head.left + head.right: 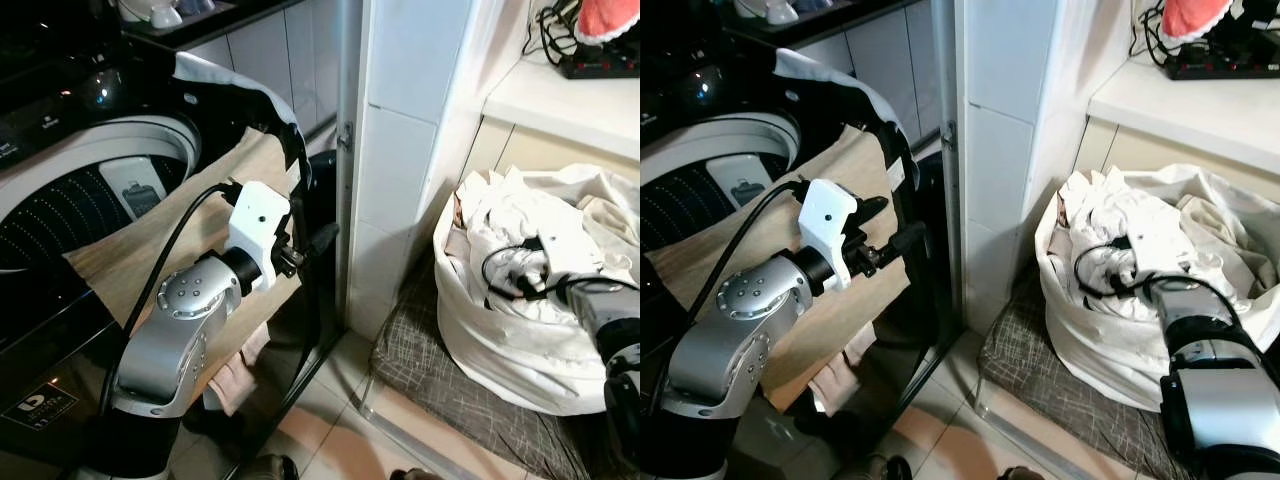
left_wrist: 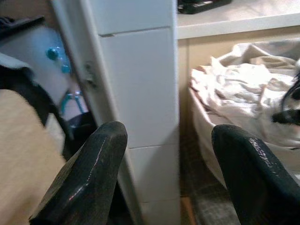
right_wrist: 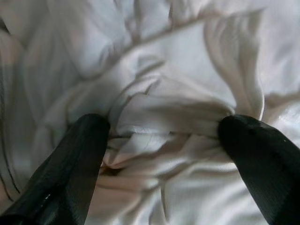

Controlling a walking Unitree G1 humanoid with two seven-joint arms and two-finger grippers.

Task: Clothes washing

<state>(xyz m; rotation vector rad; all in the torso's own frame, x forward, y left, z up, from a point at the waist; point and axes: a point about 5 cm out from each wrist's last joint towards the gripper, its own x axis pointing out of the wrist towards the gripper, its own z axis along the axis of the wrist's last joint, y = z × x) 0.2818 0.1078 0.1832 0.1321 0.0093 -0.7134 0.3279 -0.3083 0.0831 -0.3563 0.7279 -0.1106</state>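
A top-loading washing machine [image 1: 60, 200] stands at my left with its drum showing. A beige cloth [image 1: 200, 210] hangs over its front. My left gripper [image 1: 895, 222] is raised beside the cloth, open and holding nothing, pointing toward the white tiled pillar [image 2: 140, 93]. To the right, a white laundry bag [image 1: 520, 350] is heaped with white clothes [image 1: 540, 220]. My right gripper [image 3: 164, 126] is pushed into that heap, open, with a fold of white cloth [image 3: 173, 112] lying between its spread fingers.
The tiled pillar [image 1: 400, 150] separates the washer from the bag. A grey mat [image 1: 440, 370] lies under the bag on the tiled floor [image 1: 330, 430]. Above the bag is a white shelf [image 1: 560, 100] with a black power strip [image 1: 600, 65] and a pink item [image 1: 610, 20].
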